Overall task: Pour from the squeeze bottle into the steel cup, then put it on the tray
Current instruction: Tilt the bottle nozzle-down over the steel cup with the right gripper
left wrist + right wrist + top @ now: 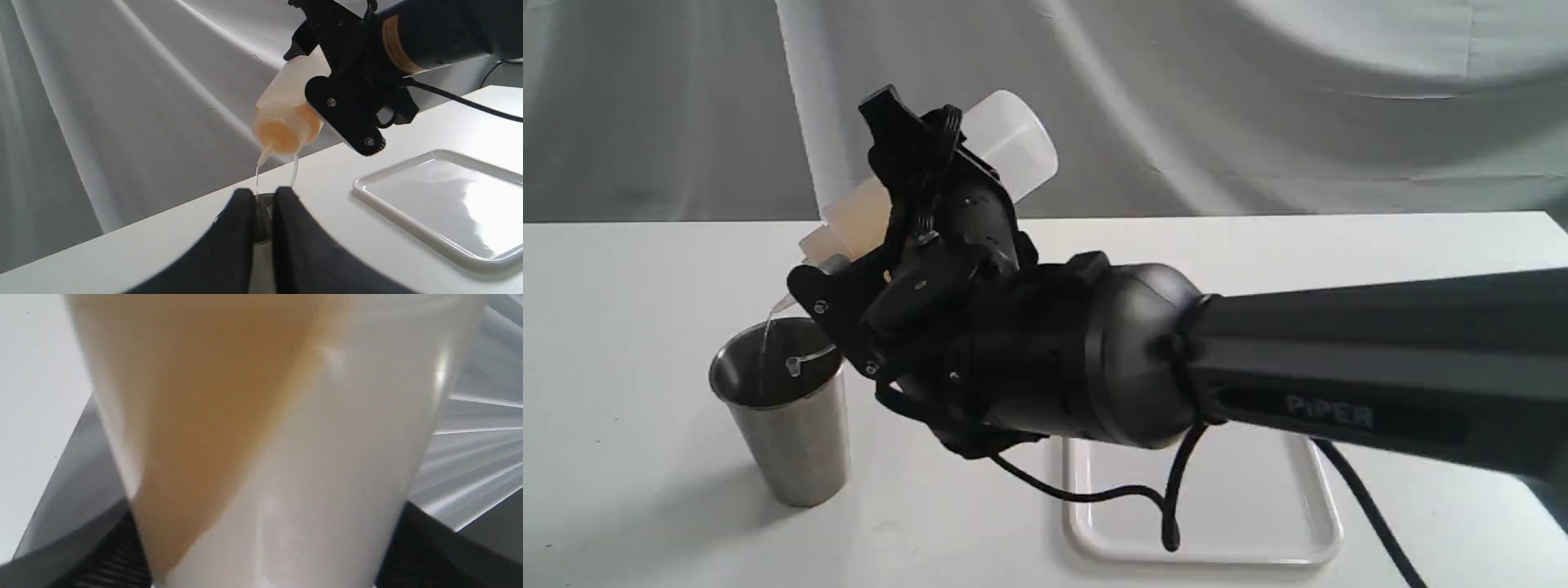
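The squeeze bottle point(1013, 147) hangs tilted above the steel cup point(788, 425), its base high to the right and its nozzle low to the left just over the rim, with a thin stream running in. The right gripper point(870, 208) is clamped across the bottle's body. The tray point(1201, 559) lies right and nearer, under that arm, so the bottle likely needs righting, then a swing right and down. The left gripper point(261, 196), its 2 fingers narrowly parted and empty, faces the cup without touching it.
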Controlling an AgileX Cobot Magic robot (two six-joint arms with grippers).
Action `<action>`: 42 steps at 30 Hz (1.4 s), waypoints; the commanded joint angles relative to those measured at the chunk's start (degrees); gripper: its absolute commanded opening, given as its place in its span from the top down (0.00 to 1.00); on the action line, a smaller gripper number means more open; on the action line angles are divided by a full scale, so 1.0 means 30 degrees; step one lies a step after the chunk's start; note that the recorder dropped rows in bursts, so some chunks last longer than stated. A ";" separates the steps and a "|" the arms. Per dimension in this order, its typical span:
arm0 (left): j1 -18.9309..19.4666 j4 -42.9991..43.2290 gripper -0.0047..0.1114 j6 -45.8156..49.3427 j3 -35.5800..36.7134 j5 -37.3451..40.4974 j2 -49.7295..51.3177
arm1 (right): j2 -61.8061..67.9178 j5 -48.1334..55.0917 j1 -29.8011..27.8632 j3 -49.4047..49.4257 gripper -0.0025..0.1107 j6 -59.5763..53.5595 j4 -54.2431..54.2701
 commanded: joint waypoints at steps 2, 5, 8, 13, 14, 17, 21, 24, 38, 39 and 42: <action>0.0038 -0.0046 0.89 -0.0023 0.0085 -0.0055 0.0059 | -0.0286 0.0530 -0.0012 -0.0181 0.70 -0.0101 -0.0448; 0.0038 -0.0046 0.89 -0.0023 0.0085 -0.0055 0.0059 | -0.0286 0.0530 -0.0012 -0.0181 0.70 -0.0101 -0.0448; 0.0038 -0.0046 0.89 -0.0023 0.0085 -0.0055 0.0059 | -0.0286 0.0530 -0.0012 -0.0181 0.70 -0.0101 -0.0448; 0.0038 -0.0046 0.89 -0.0023 0.0085 -0.0055 0.0059 | -0.0286 0.0530 -0.0012 -0.0181 0.70 -0.0101 -0.0448; 0.0038 -0.0046 0.89 -0.0023 0.0085 -0.0055 0.0059 | -0.0286 0.0530 -0.0012 -0.0181 0.70 -0.0101 -0.0448; 0.0038 -0.0046 0.89 -0.0023 0.0085 -0.0055 0.0059 | -0.0286 0.0530 -0.0012 -0.0181 0.70 -0.0101 -0.0448; 0.0038 -0.0046 0.89 -0.0023 0.0085 -0.0055 0.0059 | -0.0286 0.0520 -0.0012 -0.0181 0.70 -0.0368 -0.0448; 0.0038 -0.0046 0.89 -0.0023 0.0085 -0.0055 0.0059 | -0.0286 0.0520 -0.0012 -0.0181 0.70 -0.0459 -0.0448; 0.0038 -0.0046 0.89 -0.0023 0.0085 -0.0055 0.0059 | -0.0286 0.0639 -0.0012 -0.0181 0.70 -0.0766 -0.0448; 0.0038 -0.0046 0.89 -0.0023 0.0085 -0.0055 0.0059 | -0.0286 0.0639 -0.0012 -0.0181 0.70 -0.0766 -0.0448; 0.0038 -0.0046 0.89 -0.0023 0.0085 -0.0055 0.0059 | -0.0286 0.0639 -0.0012 -0.0181 0.70 -0.0766 -0.0448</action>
